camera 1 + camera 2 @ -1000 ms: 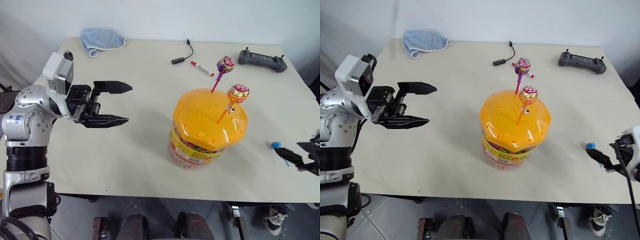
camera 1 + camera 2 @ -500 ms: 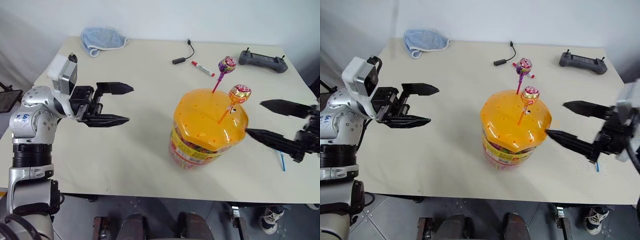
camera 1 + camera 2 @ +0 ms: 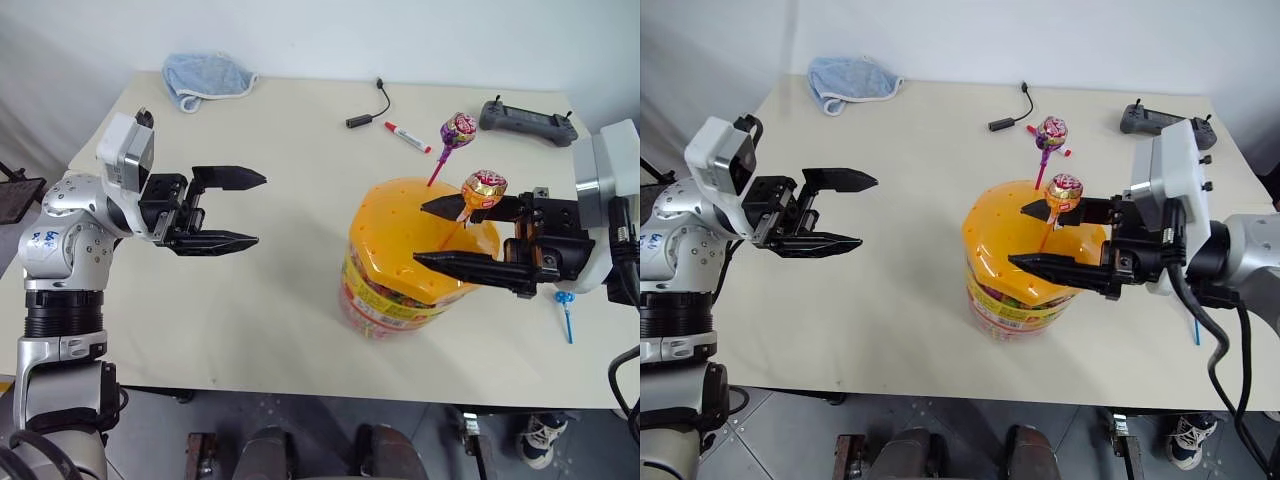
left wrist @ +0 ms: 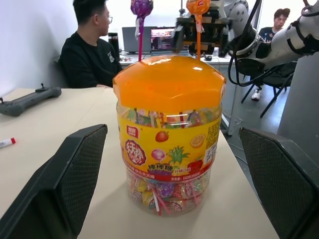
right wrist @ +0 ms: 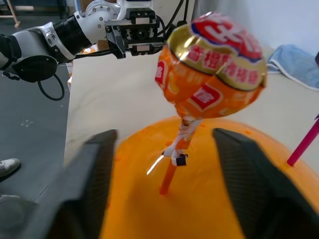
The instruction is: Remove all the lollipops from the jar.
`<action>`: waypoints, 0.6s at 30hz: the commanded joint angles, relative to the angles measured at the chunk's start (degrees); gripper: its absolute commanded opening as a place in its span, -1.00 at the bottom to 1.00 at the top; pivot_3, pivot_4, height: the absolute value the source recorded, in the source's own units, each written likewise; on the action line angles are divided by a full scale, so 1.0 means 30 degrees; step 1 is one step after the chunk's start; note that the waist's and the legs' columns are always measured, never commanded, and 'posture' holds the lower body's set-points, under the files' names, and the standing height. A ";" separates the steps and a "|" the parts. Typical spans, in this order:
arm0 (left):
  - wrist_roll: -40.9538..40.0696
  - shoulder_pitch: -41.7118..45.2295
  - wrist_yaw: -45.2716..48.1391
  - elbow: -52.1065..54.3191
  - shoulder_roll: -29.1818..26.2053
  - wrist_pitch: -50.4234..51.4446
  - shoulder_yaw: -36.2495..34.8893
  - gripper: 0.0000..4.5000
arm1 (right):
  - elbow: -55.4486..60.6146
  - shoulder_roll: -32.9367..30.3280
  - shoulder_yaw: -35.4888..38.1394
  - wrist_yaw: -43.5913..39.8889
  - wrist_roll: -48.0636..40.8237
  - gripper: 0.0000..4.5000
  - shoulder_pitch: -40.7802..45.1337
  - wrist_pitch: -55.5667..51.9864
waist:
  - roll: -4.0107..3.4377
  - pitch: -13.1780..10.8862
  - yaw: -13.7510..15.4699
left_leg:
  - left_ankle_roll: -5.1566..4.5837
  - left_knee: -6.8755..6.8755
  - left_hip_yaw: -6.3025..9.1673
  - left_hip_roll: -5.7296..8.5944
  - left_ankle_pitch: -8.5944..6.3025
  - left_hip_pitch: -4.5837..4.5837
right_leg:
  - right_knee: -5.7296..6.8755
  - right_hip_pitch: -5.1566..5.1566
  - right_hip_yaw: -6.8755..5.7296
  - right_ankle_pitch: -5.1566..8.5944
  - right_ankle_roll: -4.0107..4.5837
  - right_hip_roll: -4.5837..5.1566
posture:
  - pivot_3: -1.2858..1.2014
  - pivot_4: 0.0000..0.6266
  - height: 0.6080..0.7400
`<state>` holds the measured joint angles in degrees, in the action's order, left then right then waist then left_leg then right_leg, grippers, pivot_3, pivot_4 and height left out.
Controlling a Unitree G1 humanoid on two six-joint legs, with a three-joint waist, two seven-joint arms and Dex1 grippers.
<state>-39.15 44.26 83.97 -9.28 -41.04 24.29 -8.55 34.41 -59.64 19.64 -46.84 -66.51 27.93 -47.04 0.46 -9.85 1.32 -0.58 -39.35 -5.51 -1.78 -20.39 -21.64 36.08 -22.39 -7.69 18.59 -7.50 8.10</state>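
The jar is a clear tub with an orange domed lid, standing right of the table's middle. A purple lollipop and an orange lollipop stick up from holes in the lid. A blue lollipop lies on the table to the jar's right. My right gripper reaches level over the lid from the right. It is open, one finger on each side of the orange lollipop's stick, with a gap on both sides. My left gripper hovers open well left of the jar, pointing at it.
At the back of the table lie a blue cloth, a black cable, a red-capped marker and a black controller. A seated person shows beyond the table in the left wrist view.
My right gripper has swung up and left from the table's right edge to the jar's lid, and its fingers have narrowed around the orange lollipop's stick. The left gripper has stayed put.
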 commanded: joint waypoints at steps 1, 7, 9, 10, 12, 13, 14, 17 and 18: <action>-0.0269 -0.0088 -0.0154 0.0954 -0.0331 -0.0103 -0.0549 1.00 | -0.0166 0.0311 0.0187 0.0164 -0.0285 -0.30 0.0750 0.0585 | 0.0000 0.0000 -0.0017 | 0.0000 -0.0002 0.0000 -0.0001 0.0000 0.0000 | 0.0001 0.0000 -0.0001 0.0000 0.0000 0.0000 | 0.03 -0.52 1.00; -0.0224 -0.0081 -0.0210 0.0868 -0.0155 -0.0200 -0.0504 1.00 | -0.1150 0.1097 0.0556 0.0692 -0.0830 -0.98 0.2345 0.1027 | 0.0000 0.0000 -0.0032 | 0.0000 -0.0014 0.0003 -0.0003 0.0000 -0.0001 | 0.0005 -0.0002 0.0002 0.0000 0.0000 0.0000 | 0.03 -0.52 1.00; -0.0214 -0.0031 -0.0191 0.0840 -0.0112 -0.0202 -0.0458 1.00 | -0.1655 0.1101 0.0972 0.1006 -0.1301 -0.98 0.3091 0.0986 | 0.0000 0.0000 -0.0038 | 0.0000 -0.0033 0.0003 -0.0003 0.0000 -0.0005 | 0.0008 0.0000 0.0006 0.0000 0.0000 0.0001 | 0.03 -0.52 1.00; -0.0228 -0.0029 -0.0190 0.0856 -0.0091 -0.0197 -0.0449 1.00 | -0.1839 0.1049 0.1140 0.1192 -0.1498 -0.98 0.3373 0.0945 | 0.0000 0.0000 -0.0028 | 0.0000 -0.0040 0.0001 -0.0003 0.0000 -0.0007 | 0.0011 -0.0003 0.0006 0.0000 0.0000 0.0001 | 0.03 -0.52 1.00; -0.0232 -0.0028 -0.0181 0.0841 -0.0030 -0.0209 -0.0420 1.00 | -0.2366 0.0795 0.1586 0.1755 -0.1762 -0.98 0.4118 0.0885 | 0.0000 0.0000 -0.0014 | 0.0000 -0.0048 0.0000 -0.0004 0.0000 -0.0016 | 0.0022 -0.0002 -0.0006 0.0000 0.0000 0.0000 | 0.03 -0.52 1.00; -0.0258 -0.0062 -0.0201 0.0905 -0.0006 -0.0185 -0.0418 1.00 | -0.2568 0.0605 0.1827 0.1950 -0.1841 -0.98 0.4380 0.0816 | 0.0000 0.0000 -0.0017 | -0.0001 -0.0052 -0.0001 -0.0004 -0.0001 -0.0018 | 0.0022 -0.0003 -0.0004 0.0000 0.0000 0.0001 | 0.03 -0.52 1.00; -0.0264 -0.0079 -0.0206 0.0925 0.0018 -0.0182 -0.0411 1.00 | -0.2792 0.0397 0.2042 0.2114 -0.1852 -0.98 0.4619 0.0756 | 0.0000 0.0000 -0.0009 | -0.0004 -0.0055 -0.0001 -0.0004 -0.0002 -0.0021 | 0.0022 -0.0004 -0.0003 0.0000 0.0000 0.0001 | 0.03 -0.52 1.00; -0.0266 -0.0110 -0.0200 0.0927 0.0104 -0.0179 -0.0376 1.00 | -0.3958 -0.0456 0.2964 0.2756 -0.1569 -0.98 0.5129 0.0634 | 0.0000 0.0000 -0.0011 | -0.0004 -0.0063 -0.0006 -0.0004 -0.0003 -0.0041 | 0.0021 -0.0013 -0.0016 0.0000 0.0000 0.0000 | 0.03 -0.52 1.00; -0.0266 -0.0123 -0.0207 0.0949 0.0133 -0.0170 -0.0362 1.00 | -0.4431 -0.0735 0.3325 0.2951 -0.1357 -0.98 0.5166 0.0624 | 0.0000 0.0000 -0.0005 | -0.0004 -0.0068 -0.0012 -0.0004 -0.0003 -0.0045 | 0.0022 -0.0013 -0.0017 0.0000 0.0000 0.0001 | 0.03 -0.52 1.00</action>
<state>-39.16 43.92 83.37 -7.86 -40.62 24.30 -8.98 23.54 -59.65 25.40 -39.64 -70.95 42.17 -45.31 0.46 -9.86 1.31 -0.60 -39.55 -5.56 -1.79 -20.40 -21.80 36.14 -22.43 -7.75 18.59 -7.50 8.10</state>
